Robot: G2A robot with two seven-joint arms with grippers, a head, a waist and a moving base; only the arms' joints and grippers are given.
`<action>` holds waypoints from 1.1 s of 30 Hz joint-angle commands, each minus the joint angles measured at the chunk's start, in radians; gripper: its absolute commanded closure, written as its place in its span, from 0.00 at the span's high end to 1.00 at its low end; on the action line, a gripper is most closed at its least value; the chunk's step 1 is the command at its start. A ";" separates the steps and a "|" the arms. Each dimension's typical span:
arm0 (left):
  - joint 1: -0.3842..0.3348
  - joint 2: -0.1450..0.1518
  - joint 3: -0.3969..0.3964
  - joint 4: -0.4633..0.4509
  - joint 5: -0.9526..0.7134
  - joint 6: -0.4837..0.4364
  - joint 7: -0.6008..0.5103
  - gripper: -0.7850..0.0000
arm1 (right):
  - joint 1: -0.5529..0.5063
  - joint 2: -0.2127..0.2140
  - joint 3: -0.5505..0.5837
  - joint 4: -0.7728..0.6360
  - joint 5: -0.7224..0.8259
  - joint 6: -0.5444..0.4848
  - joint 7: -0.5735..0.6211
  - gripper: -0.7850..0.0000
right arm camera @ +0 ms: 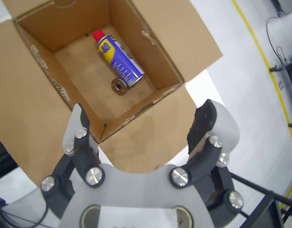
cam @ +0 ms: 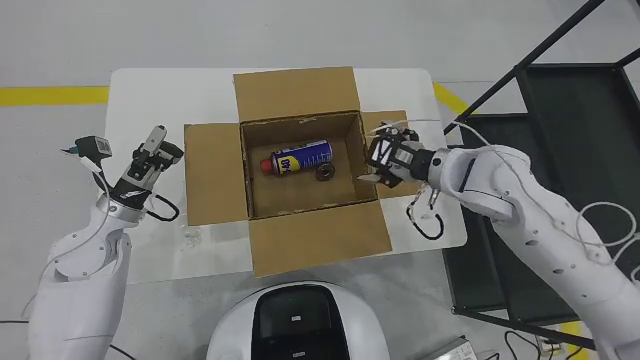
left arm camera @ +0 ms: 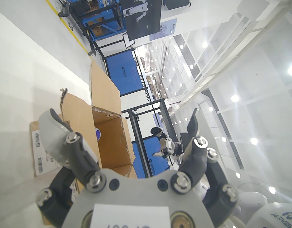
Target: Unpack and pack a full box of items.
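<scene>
The left claw (left arm camera: 121, 119) hangs spread wide. Beyond it, a cardboard box (left arm camera: 112, 143) with raised flaps stands on the white surface (left arm camera: 29, 84)

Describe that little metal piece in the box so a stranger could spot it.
On the white table stands an open cardboard box, flaps spread out. On its floor lies a blue and yellow spray can with a red cap; the metal piece sits by the can's flat end. Unlike the colourful can, it is a small grey disc with a hole in its middle.

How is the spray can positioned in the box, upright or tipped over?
Tipped over. The spray can lies lengthwise on the floor of the open box, its base beside a metal flange.
</scene>
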 commanded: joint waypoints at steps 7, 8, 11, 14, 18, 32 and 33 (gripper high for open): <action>0.000 0.000 0.000 0.000 0.000 0.000 0.000 1.00 | 0.296 -0.114 -0.315 0.185 0.041 -0.116 0.016 1.00; 0.000 0.000 0.000 0.000 0.000 0.000 0.000 1.00 | 0.325 -0.129 -0.342 0.212 0.059 -0.132 0.002 1.00; 0.000 0.000 0.000 0.000 0.000 0.000 0.000 1.00 | 0.352 -0.143 -0.365 0.242 0.077 -0.152 -0.012 1.00; 0.000 0.000 0.000 0.000 0.000 0.000 0.000 1.00 | 0.352 -0.143 -0.365 0.242 0.077 -0.152 -0.012 1.00; 0.000 0.000 0.000 0.000 0.000 0.000 0.000 1.00 | 0.352 -0.143 -0.365 0.242 0.077 -0.152 -0.012 1.00; 0.000 0.000 0.000 0.000 0.000 0.000 0.000 1.00 | 0.486 -0.199 -0.456 0.364 0.007 -0.298 -0.045 1.00; 0.000 0.000 0.000 0.000 0.000 0.000 0.000 1.00 | 0.515 -0.215 -0.478 0.409 0.012 -0.308 -0.050 1.00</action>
